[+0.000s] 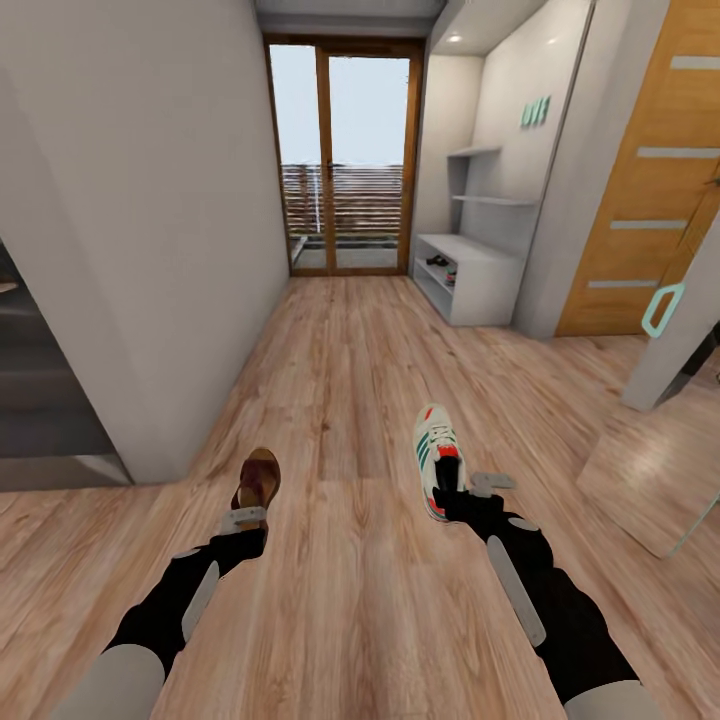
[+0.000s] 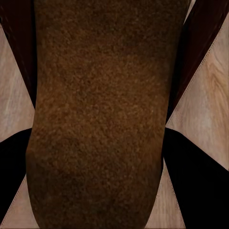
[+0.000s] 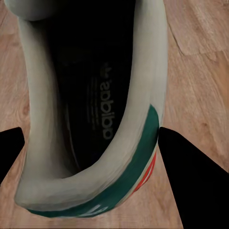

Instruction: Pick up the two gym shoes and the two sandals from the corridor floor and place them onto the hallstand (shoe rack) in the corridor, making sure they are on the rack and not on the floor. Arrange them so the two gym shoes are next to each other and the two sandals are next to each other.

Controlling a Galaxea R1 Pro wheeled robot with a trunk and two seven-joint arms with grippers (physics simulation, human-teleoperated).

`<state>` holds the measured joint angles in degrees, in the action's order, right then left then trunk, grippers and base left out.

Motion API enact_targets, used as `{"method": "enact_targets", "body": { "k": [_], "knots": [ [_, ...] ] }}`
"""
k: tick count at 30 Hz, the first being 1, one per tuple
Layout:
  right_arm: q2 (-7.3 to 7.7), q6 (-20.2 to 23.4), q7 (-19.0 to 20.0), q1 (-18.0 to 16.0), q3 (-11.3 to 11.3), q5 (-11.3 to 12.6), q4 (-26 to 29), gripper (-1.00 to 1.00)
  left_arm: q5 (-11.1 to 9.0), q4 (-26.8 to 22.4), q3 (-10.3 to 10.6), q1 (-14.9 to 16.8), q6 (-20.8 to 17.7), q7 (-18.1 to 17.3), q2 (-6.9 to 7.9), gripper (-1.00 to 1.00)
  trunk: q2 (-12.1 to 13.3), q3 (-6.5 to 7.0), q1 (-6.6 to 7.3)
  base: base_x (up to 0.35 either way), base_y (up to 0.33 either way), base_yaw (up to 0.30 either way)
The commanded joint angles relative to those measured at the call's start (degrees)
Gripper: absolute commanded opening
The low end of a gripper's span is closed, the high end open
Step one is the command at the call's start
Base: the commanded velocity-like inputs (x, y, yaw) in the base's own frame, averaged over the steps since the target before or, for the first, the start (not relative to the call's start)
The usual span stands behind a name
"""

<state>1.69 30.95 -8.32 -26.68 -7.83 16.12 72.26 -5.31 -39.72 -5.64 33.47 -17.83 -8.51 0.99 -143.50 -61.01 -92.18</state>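
Left hand (image 1: pixel 243 519) grips a sandal (image 1: pixel 258 480); right hand (image 1: pixel 470 490) clamps a gym shoe (image 1: pixel 437 450).

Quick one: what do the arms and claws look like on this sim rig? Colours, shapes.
Both arms are matte black with pale grey panel strips along the forearm and light grey upper segments. The left claw and right claw have flat grey plates at the wrist and black wedge-shaped fingers. No cables or markings visible.

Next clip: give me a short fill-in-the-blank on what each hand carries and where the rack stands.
1. The left hand grips a brown leather ____.
2. The right hand grips a white lace-up gym shoe with ____ side stripes.
3. The pale grey hallstand stands against the corridor's ____ wall.

Missing words: sandal; green; right
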Motion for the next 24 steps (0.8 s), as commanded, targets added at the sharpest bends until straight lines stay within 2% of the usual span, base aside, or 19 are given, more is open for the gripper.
{"method": "enact_targets", "body": {
  "k": [1,15,24],
  "knots": [
    [0.06,0.2,-0.6,0.0,-0.2,0.6,0.1,-1.0,-0.6,-0.1,-0.2,0.0,-0.5,-0.2,-0.02,-1.0,0.0,0.04,-0.02,0.345,0.0,0.0],
    [0.06,0.2,-0.6,0.0,-0.2,0.6,0.1,-1.0,-0.6,0.0,-0.2,0.0,-0.5,-0.2,-0.02,-1.0,0.0,1.31,-0.02,0.345,0.0,0.0],
    [0.06,0.2,-0.6,0.0,-0.2,0.5,0.1,-1.0,-0.6,-0.1,-0.2,0.0,-0.5,-0.2,-0.02,-1.0,0.0,1.38,-0.02,0.345,0.0,0.0]
  ]
}}
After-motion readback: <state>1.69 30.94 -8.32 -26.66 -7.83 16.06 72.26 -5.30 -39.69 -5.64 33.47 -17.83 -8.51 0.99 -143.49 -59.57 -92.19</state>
